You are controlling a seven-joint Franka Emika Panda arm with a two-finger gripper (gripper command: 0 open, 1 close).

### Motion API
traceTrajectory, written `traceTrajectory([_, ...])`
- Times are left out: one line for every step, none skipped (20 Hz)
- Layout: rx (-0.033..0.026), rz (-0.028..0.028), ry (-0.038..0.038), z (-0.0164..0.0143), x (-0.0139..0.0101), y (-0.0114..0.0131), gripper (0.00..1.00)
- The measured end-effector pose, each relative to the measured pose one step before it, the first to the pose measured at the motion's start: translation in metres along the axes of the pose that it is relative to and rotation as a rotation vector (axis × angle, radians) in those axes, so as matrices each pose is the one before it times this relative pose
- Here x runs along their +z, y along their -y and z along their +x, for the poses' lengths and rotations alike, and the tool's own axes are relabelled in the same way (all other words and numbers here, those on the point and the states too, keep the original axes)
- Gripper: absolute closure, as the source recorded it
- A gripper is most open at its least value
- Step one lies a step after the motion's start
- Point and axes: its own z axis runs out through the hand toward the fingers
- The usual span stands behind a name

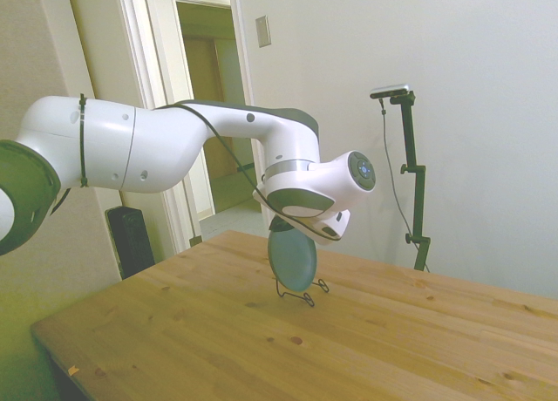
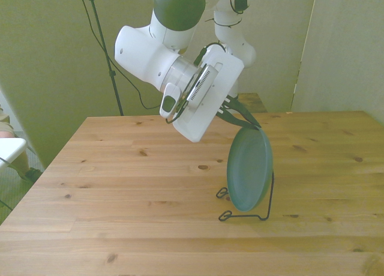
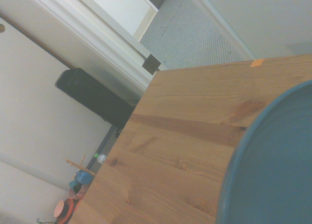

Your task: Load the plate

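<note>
Fingers of the gripper (image 2: 245, 121) were pinched on the top rim of the plate (image 2: 249, 170), as far as the front view showed: dark fingertips sat at the upper edge, and most of the fingers' length showed beyond the white wrist block. In the side view the arm's last joint covered the contact entirely. That plate stood on edge, nearly upright, with its lower rim seated in the black wire stand (image 2: 246, 213) near the middle of the wooden table (image 2: 120, 168). It leaned a little against the stand's upright wire.

My judgement is that the loading was nearly done and the risk lay in the release. If the fingers let go while the rim was not fully in the cradle, the plate could roll or tip off. A sideways tug while withdrawing could drag the light stand along.
</note>
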Motion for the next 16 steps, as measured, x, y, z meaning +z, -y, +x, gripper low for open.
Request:
traceTrajectory([-0.00009, -0.00017, 0.00028, 0.00028, 0.00102, -0.00014, 1.0])
traceTrajectory([-0.00025, 0.00006, 0.00114, 0.00017, 0.00107, -0.00009, 1.0])
traceTrajectory([-0.00022, 0.00008, 0.00104, 0.00012, 0.00083, -0.00009, 1.0])
traceTrajectory([-0.00007, 0.00004, 0.00088, 0.00012, 0.00062, -0.0002, 1.0])
traceTrajectory([0.00041, -0.00005, 0.00059, 0.00015, 0.00041, -0.00038, 1.0])
traceTrajectory([0.00043, -0.0001, 0.00034, 0.00015, 0.00024, -0.0004, 1.0])
traceTrajectory([0.00058, -0.0001, 0.00035, 0.00015, 0.00025, -0.00041, 1.0])
traceTrajectory([0.00045, -0.0001, 0.00036, 0.00015, 0.00024, -0.0004, 1.0])
traceTrajectory([0.00065, -0.0001, 0.00041, 0.00017, 0.00029, -0.00045, 1.0])
traceTrajectory([0.00092, -0.00015, 0.00053, 0.00024, 0.00037, -0.00059, 1.0])
traceTrajectory([0.00119, -0.0002, 0.00068, 0.00033, 0.00049, -0.00078, 1.0])
traceTrajectory([0.00122, -0.00026, 0.00075, 0.00044, 0.00056, -0.00086, 1.0])
traceTrajectory([0.0009, -0.0003, 0.00061, 0.00053, 0.00052, -0.00077, 1.0])
traceTrajectory([0.00092, -0.00025, 0.00064, 0.00042, 0.0005, -0.00075, 1.0])
traceTrajectory([0.00095, -0.00016, 0.00055, 0.00026, 0.0004, -0.00064, 1.0])
traceTrajectory([0.00053, -0.00009, 0.00028, 0.00015, 0.00022, -0.00035, 1.0])
